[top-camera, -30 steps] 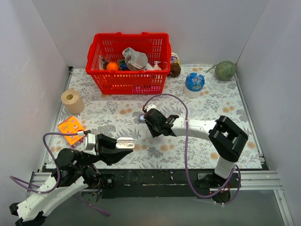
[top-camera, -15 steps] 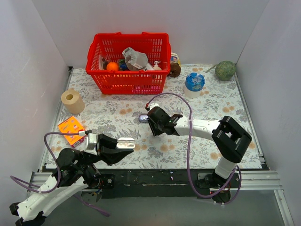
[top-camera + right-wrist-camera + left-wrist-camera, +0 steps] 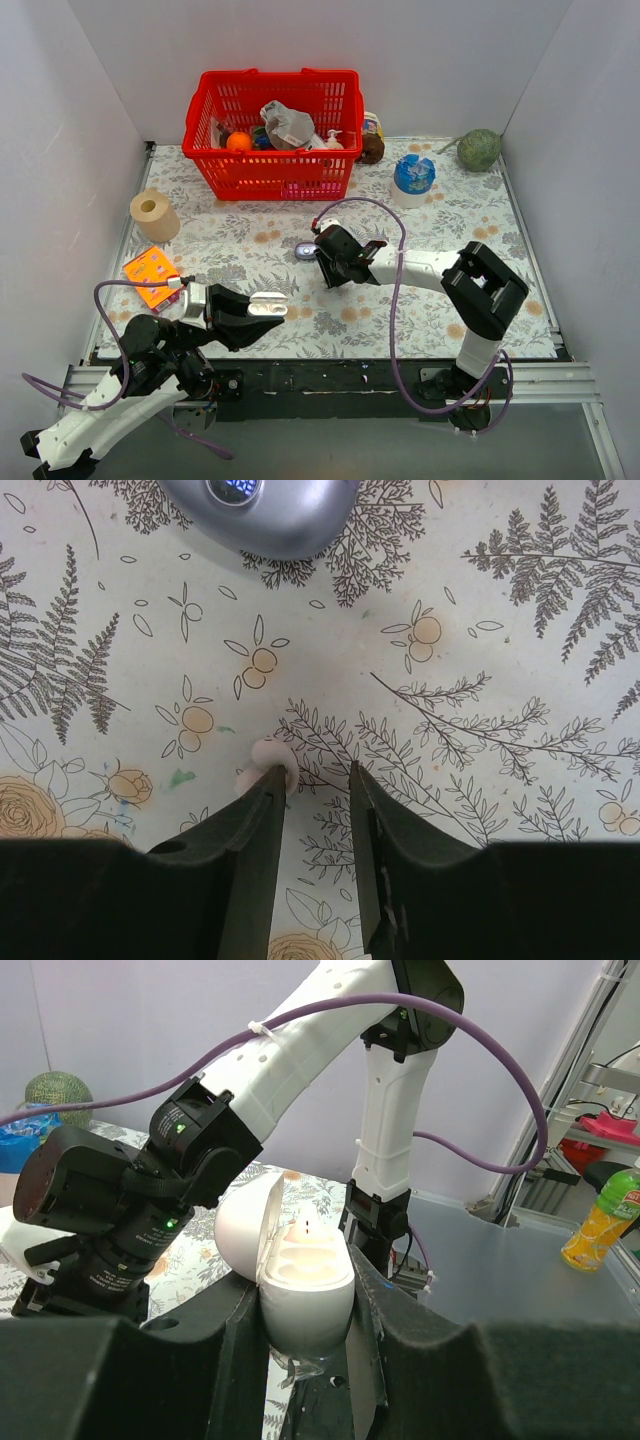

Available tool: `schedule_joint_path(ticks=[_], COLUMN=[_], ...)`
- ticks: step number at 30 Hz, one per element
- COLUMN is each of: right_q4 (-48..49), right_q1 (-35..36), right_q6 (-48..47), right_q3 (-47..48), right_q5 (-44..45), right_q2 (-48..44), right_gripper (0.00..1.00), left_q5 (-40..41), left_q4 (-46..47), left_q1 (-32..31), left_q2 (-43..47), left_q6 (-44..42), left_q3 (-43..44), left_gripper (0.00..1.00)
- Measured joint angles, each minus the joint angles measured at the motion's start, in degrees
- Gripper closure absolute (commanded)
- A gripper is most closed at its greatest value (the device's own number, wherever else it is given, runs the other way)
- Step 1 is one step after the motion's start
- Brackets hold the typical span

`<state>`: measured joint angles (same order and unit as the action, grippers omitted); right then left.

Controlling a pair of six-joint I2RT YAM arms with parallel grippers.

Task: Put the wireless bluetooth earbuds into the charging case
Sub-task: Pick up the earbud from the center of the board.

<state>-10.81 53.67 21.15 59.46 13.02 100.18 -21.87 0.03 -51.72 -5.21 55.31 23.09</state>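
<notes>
My left gripper (image 3: 266, 304) is shut on a white egg-shaped charging case (image 3: 305, 1295), held above the table's near edge. The case's lid stands open, and one white earbud (image 3: 306, 1226) sits in its far slot. The case also shows in the top view (image 3: 267, 303). My right gripper (image 3: 315, 780) is low over the flowered cloth at mid-table (image 3: 320, 262), jaws a little apart with nothing between them. A second pale earbud (image 3: 268, 754) lies on the cloth. It touches the tip and outer side of the left finger (image 3: 258, 820).
A small silver-grey rounded object with a blue window (image 3: 262, 505) lies just beyond the right fingertips (image 3: 305, 250). A red basket (image 3: 272, 175) of goods stands at the back. A paper roll (image 3: 153, 213) and orange packet (image 3: 152, 272) are left. A blue-white cup (image 3: 413, 177) and green ball (image 3: 479, 149) are back right.
My right gripper has shifted slightly right and away over the cloth, and its elbow has moved a little. The left arm and the case have not moved.
</notes>
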Motion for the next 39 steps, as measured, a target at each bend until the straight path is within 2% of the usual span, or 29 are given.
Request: schedule_joint_path(ticks=[23,39], right_q4=[-0.1,-0.6], right_q1=[-0.3,-0.3], right_q6=[2.6,4.2], right_q3=[0.4,0.5], right_q5=[-0.3,-1.7], right_q2=[1.0,-1.6], right_gripper=[0.56,0.56], left_q5=[0.0,0.0], left_q4=[0.3,0.4], left_q1=[0.0,0.0], left_q2=[-0.2,-0.2], left_q6=[0.0,0.1], left_q3=[-0.5,-0.9], left_gripper=[1.0,1.0])
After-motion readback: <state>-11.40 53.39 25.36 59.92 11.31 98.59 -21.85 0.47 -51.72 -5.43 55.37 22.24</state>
